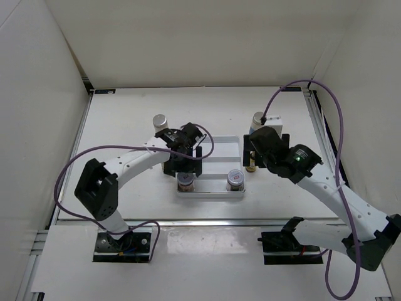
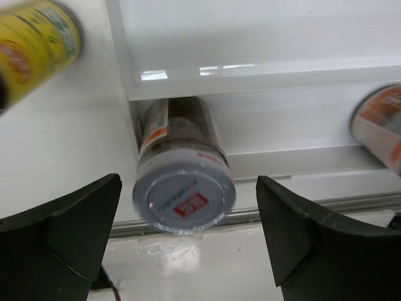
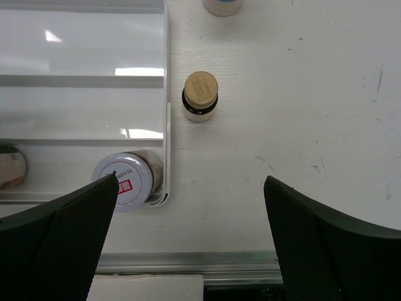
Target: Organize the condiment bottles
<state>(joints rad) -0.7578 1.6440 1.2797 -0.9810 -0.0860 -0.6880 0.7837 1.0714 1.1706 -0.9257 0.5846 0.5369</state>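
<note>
Top external — white table (image 1: pixel 125 125) boxed by white walls (image 1: pixel 188 37); left gripper (image 2: pixel 188 212) fingers apart over silver-lidded jar (image 2: pixel 182 135) — right gripper (image 3: pixel 191 188) apart too.

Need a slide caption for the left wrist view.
Open left end effector frames a silver-lidded jar in the white tray's corner; second jar at right, yellow-labelled bottle outside.
</note>
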